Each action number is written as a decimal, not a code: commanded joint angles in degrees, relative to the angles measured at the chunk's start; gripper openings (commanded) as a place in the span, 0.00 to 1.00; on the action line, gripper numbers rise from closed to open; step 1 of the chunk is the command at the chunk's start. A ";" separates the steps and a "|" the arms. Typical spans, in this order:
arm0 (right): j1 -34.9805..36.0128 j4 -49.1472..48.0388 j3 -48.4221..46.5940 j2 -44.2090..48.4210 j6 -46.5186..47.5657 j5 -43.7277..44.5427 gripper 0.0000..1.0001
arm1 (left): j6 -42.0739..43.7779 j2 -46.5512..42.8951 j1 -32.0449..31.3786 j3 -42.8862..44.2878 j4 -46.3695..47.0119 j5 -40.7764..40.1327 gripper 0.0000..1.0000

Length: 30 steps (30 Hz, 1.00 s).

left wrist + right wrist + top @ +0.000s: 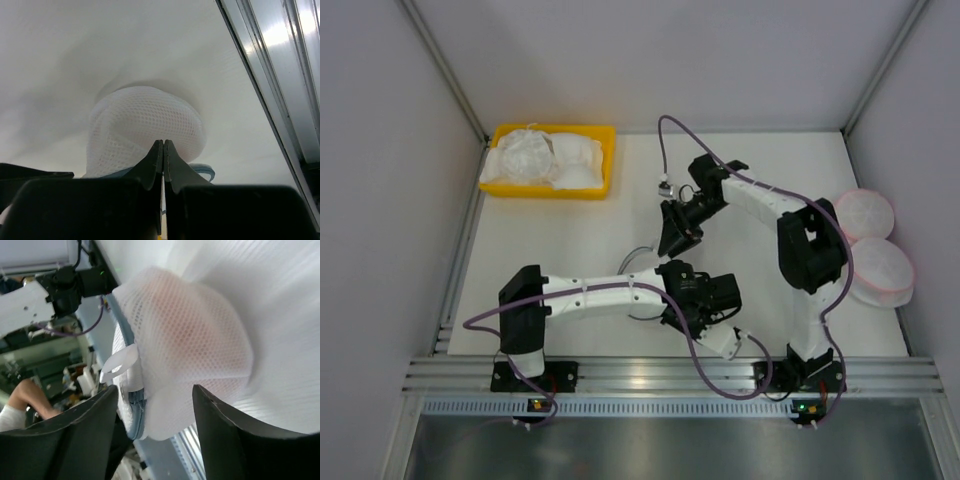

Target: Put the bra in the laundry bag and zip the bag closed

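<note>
The laundry bag [200, 340], white mesh with a blue-grey zipper rim [134, 407], bulges close in front of the right wrist camera. The bra [185, 325] shows as a pink blush through the mesh, inside the bag. My right gripper [155, 388] is open, one finger on each side of the bag's lower edge and not pressing it. The left wrist view has the bag [145, 125] as a mesh dome right ahead of my left gripper [163, 142], which is shut on its zipper rim [206, 171]. From above, my left gripper [700, 305] and right gripper [672, 245] hide the bag.
A yellow bin [605, 135] of white lumpy garments [545, 155] sits at the back left. Two pink-rimmed mesh pouches [865, 215] [882, 268] lie at the right edge. The aluminium rail [670, 375] [280, 75] runs along the near edge, close to my left gripper.
</note>
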<state>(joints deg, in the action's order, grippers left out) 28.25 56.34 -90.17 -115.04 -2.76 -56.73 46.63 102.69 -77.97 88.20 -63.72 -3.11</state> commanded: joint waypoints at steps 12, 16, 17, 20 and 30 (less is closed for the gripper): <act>-6.55 5.98 7.98 12.56 7.60 1.72 0.79 | -0.32 5.85 5.55 12.25 0.88 0.74 0.00; -3.82 3.70 10.80 11.25 5.93 -0.92 0.77 | 0.21 6.38 5.90 12.69 1.15 0.74 0.00; -3.29 2.74 10.81 10.81 5.32 -1.27 0.76 | 0.39 6.64 5.90 12.61 1.06 0.74 0.00; -1.36 2.55 9.41 9.41 5.05 -1.37 0.58 | 0.57 6.73 5.99 12.43 1.06 1.00 0.00; -2.41 1.58 -0.69 3.87 4.70 1.18 0.00 | -1.01 2.60 4.85 7.34 0.88 6.19 0.00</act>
<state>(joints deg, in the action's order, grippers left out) 26.94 60.58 -84.68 -109.43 1.72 -55.35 46.52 108.88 -71.96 96.88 -63.20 -1.69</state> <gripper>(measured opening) 0.015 0.015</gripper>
